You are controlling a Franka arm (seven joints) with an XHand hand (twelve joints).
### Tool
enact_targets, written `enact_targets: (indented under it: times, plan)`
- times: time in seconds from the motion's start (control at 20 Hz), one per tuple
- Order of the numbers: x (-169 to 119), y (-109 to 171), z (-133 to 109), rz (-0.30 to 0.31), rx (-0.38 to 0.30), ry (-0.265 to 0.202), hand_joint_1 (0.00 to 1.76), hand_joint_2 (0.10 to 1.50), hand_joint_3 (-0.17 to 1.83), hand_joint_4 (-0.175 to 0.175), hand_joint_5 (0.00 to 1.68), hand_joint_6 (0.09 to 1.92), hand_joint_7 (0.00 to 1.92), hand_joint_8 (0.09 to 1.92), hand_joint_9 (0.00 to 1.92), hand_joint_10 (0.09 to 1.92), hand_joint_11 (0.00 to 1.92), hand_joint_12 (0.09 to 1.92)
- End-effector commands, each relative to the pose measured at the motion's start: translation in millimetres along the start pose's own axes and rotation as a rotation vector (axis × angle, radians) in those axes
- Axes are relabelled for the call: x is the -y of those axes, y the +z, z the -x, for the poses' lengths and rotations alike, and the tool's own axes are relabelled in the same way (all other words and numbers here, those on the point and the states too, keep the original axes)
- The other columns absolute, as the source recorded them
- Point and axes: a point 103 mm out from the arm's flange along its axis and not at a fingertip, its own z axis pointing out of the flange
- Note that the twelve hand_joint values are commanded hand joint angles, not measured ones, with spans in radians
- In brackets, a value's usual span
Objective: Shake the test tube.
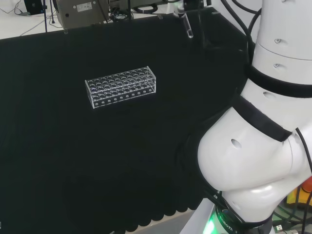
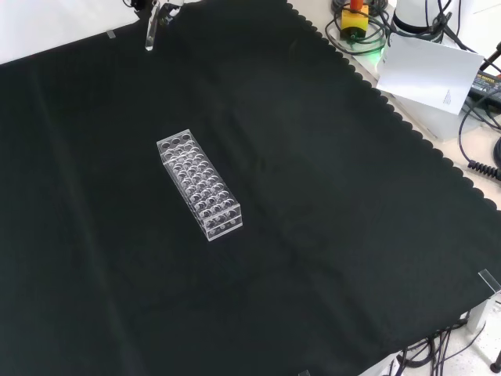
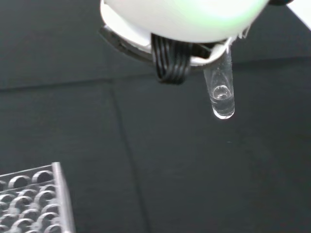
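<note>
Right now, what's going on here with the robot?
The robot hand is holding a clear test tube up in the air, above the black cloth that covers the bench. In the wrist view the tube's rounded bottom end hangs free below the hand. The clear test tube rack sits on the cloth by itself, away from the held tube, and no tubes are visible in its holes. In the front view the tube hangs at the top edge, beyond the rack.

The test tube (image 3: 221, 92) was clear glass, the test tube rack (image 1: 121, 86) clear plastic, the cloth (image 2: 313, 196) plain black, the hand (image 3: 184, 19) white with black.
</note>
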Motion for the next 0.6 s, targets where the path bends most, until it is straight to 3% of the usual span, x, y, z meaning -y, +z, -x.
enact_targets:
  times: [0.05,0.45,0.6]
  plan:
    - [2.2,3.1,-69.7,-0.005,-0.055,-0.125,1.44,0.57,0.69,-0.175,1.33,0.38,1.43,0.68,1.58,0.09,1.36,0.78]
    - [26.6,2.2,-189.2,-0.024,-0.176,-0.368,1.44,0.57,0.7,-0.175,1.33,0.38,1.43,0.68,1.59,0.09,1.36,0.78]
    - [40.0,-0.5,-223.3,-0.022,-0.201,-0.445,1.44,0.57,0.7,-0.175,1.33,0.38,1.43,0.68,1.59,0.09,1.36,0.78]
